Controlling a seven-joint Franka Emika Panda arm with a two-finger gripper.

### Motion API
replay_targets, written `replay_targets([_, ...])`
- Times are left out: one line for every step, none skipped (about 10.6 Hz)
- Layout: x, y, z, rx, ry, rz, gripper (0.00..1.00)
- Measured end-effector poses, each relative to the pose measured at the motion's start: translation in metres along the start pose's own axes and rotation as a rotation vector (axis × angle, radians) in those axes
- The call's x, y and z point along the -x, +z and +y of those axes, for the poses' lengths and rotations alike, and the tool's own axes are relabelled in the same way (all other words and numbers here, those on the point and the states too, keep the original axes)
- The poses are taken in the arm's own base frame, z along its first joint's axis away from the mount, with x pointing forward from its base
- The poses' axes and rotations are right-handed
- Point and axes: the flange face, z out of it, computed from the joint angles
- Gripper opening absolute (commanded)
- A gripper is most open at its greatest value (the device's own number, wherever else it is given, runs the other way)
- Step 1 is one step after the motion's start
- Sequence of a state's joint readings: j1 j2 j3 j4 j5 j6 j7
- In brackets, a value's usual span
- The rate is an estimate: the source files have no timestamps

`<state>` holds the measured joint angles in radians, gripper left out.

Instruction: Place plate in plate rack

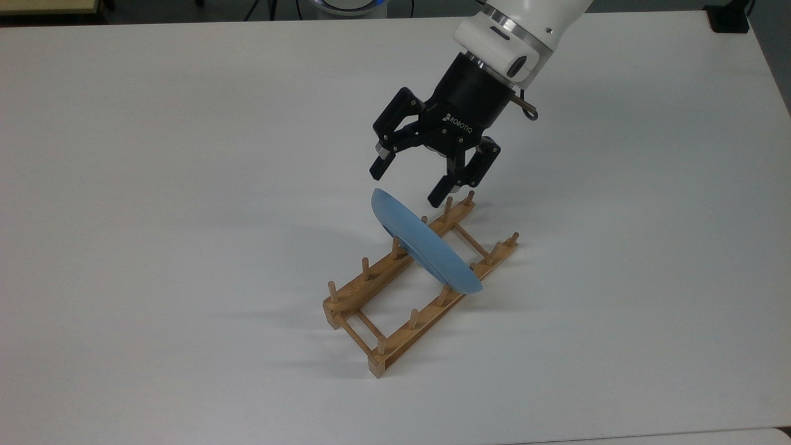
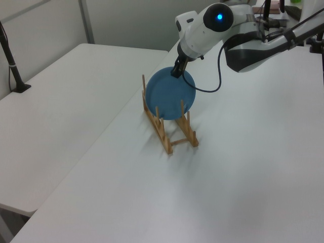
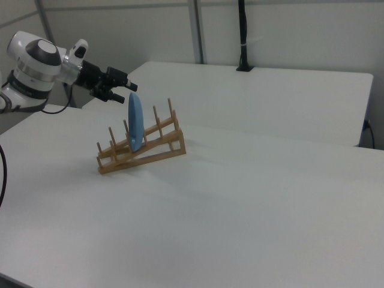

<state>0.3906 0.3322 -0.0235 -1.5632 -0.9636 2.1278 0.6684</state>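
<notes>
The light-blue plate stands on edge in the wooden plate rack, between pegs near the rack's far end, and nothing grips it. From the side the plate shows its round face above the rack; the right view shows the plate edge-on and upright in the rack. My gripper hangs open just above the plate's upper rim, fingers spread to either side and off it. The gripper also appears just left of the plate's top in the right view.
The rack stands alone on a broad white table. A black cable loops down from the arm near the plate. A black post base sits on the neighbouring table at the left view's left.
</notes>
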Motion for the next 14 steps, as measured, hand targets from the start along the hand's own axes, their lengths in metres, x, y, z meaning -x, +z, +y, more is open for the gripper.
replay_targets([0.0,-0.002,-0.002,-0.002,0.002,0.003,1.0])
replay_targets([-0.002,-0.004,0.0,-0.002,0.011,0.007,1.0])
replay_targets([-0.007,-0.009,0.004,-0.006,0.035,0.016,1.0])
replay_targets([-0.013,-0.016,0.01,-0.042,0.086,0.003,1.0])
replay_targets([-0.018,-0.026,0.019,-0.099,0.148,-0.021,1.0])
replay_targets([-0.021,-0.038,0.032,-0.168,0.214,-0.06,1.0])
replay_targets([-0.02,-0.048,0.048,-0.238,0.252,-0.121,1.0])
replay_targets([-0.016,-0.055,0.066,-0.303,0.262,-0.195,1.0])
replay_targets([-0.009,-0.058,0.088,-0.362,0.257,-0.275,1.0])
replay_targets([0.002,-0.057,0.115,-0.42,0.235,-0.356,1.0])
replay_targets([0.015,-0.053,0.145,-0.48,0.203,-0.435,1.0])
replay_targets([0.03,-0.048,0.177,-0.539,0.17,-0.496,1.0])
replay_targets([0.045,-0.041,0.207,-0.582,0.14,-0.539,1.0])
replay_targets([0.061,-0.034,0.23,-0.598,0.129,-0.579,1.0])
